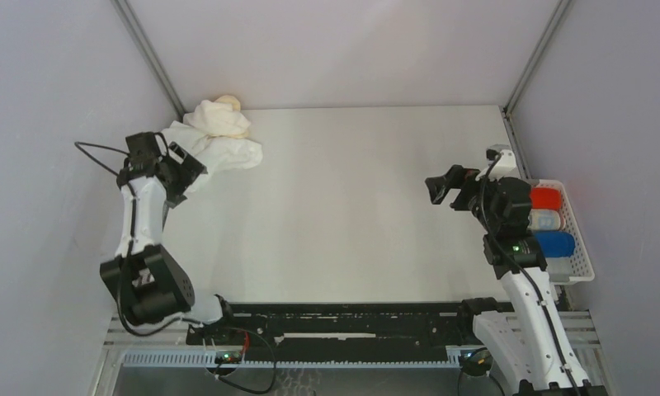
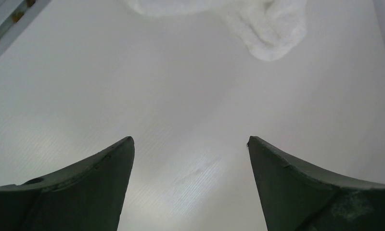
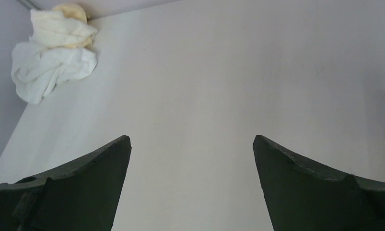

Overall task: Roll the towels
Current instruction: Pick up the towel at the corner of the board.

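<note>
Towels (image 1: 219, 140) unrolled: crumpled white terry towel (image 1: 232, 153) and cream terry towel (image 1: 219, 118) are lying heaped in the white table's (image 1: 351, 214) far-left corner. I am holding my left gripper (image 1: 186, 169) wide and empty, with them lying just ahead. My right gripper (image 1: 442, 188), equally wide, is hanging well apart near the right edge.

Unrolled towels, far-left corner of the tabletop (image 1: 351, 206): a crumpled white terry towel (image 1: 223, 153) lies slack and spread toward the centre. A cream terry towel (image 1: 219, 120) is bunched on top of it, and a pale yellow-orange towel (image 1: 230, 101) shows just behind, against the back wall. Rolled towels, white slatted plastic basket (image 1: 582, 247) at the right edge: a red rolled towel (image 1: 545, 198), a light-blue patterned rolled towel (image 1: 545, 219) and a royal blue rolled towel (image 1: 555, 243) lie side by side, touching, red farthest back.
</note>
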Robot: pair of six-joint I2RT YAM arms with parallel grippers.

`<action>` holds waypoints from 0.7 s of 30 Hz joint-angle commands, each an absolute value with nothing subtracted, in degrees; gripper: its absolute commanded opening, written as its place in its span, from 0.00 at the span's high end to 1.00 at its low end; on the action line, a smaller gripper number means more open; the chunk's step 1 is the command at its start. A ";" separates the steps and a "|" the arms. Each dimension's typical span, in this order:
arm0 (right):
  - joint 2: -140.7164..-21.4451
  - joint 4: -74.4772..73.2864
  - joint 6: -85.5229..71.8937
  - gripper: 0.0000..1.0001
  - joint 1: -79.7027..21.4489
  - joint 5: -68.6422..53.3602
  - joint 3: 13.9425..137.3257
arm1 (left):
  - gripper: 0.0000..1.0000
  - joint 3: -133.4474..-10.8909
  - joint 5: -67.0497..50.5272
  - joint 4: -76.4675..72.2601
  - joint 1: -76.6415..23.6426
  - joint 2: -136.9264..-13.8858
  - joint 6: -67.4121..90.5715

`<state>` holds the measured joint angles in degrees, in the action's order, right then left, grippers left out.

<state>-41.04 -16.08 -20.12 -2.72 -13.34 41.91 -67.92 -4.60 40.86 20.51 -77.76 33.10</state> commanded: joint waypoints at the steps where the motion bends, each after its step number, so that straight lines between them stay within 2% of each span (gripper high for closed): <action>1: -40.05 -11.31 -14.72 0.03 -6.26 -12.21 40.36 | 0.08 -80.52 -5.52 35.21 20.48 -86.92 36.18; 8: -41.48 -7.16 -13.45 0.04 -7.31 -12.87 38.42 | 0.11 -99.06 -10.46 27.98 18.99 -104.94 43.15; 15: -44.38 -5.22 -12.83 0.05 -7.78 -11.97 38.25 | 0.13 -117.22 -10.35 29.04 16.36 -121.04 45.57; 21: -45.92 -4.57 -12.66 0.05 -8.09 -11.40 38.29 | 0.22 -124.76 -11.68 25.62 14.98 -133.29 49.01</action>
<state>-45.58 -8.32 -13.98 -7.57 -12.25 37.98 -119.46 -9.89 28.34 15.90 -127.50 45.54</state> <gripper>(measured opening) 0.954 0.819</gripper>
